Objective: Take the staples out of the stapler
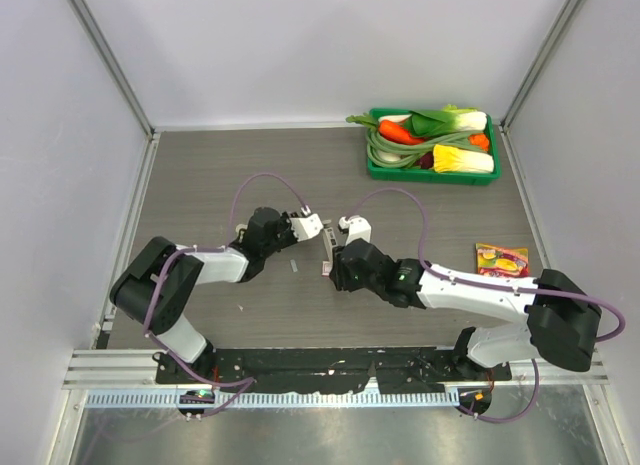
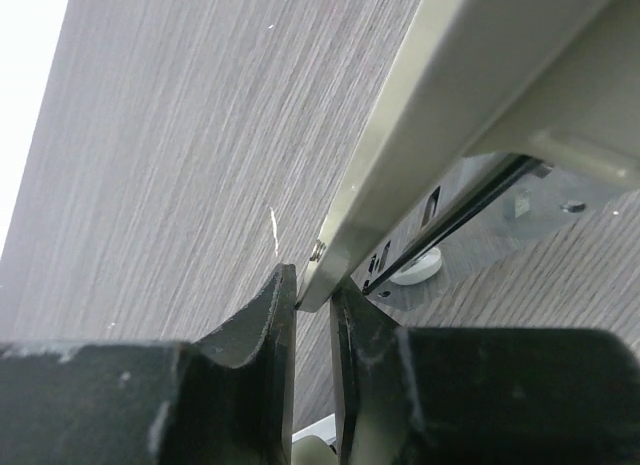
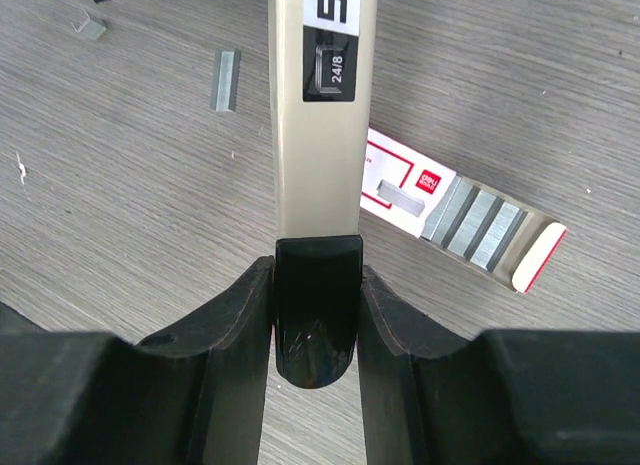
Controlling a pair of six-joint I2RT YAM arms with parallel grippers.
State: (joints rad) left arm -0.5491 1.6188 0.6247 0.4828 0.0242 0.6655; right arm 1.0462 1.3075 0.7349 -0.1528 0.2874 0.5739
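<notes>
**Holding the stapler between both grippers above mid-table**

Grey wood-grain table point(image 1: 200, 185), walled on three sides, with two arms reaching in from its near edge. The left arm point(image 1: 200, 267) comes from the near left and the right arm point(image 1: 480, 295) from the near right, and their tips meet close to the centre of the table.

At the far right stands a green tray point(image 1: 430, 179) filled with toy vegetables point(image 1: 440, 135). A small colourful packet point(image 1: 502, 260) lies on the right side, just far of the right arm.

The stapler point(image 3: 318, 135) is at mid-table, held between the two grippers. Its pale olive top bears a black-and-white label reading 24/8.

The right gripper point(image 3: 318, 275) is pressed together on the stapler's black rear end, with one finger on each side of it. The left gripper point(image 2: 313, 300) has its fingers point(image 2: 265, 325) almost together, pinching the thin tip of the olive top. In the left wrist view the top is lifted away from the black and silver metal parts underneath.

A pink-and-white box point(image 3: 460, 220) lies flat on the table just beside the stapler, with rows of silver staples showing at its open end.

The staples point(image 3: 225, 81), a short silver strip, lie loose on the table to the left of the stapler, apart from it. Two smaller metal bits point(image 3: 92, 28) lie farther off to the left.
</notes>
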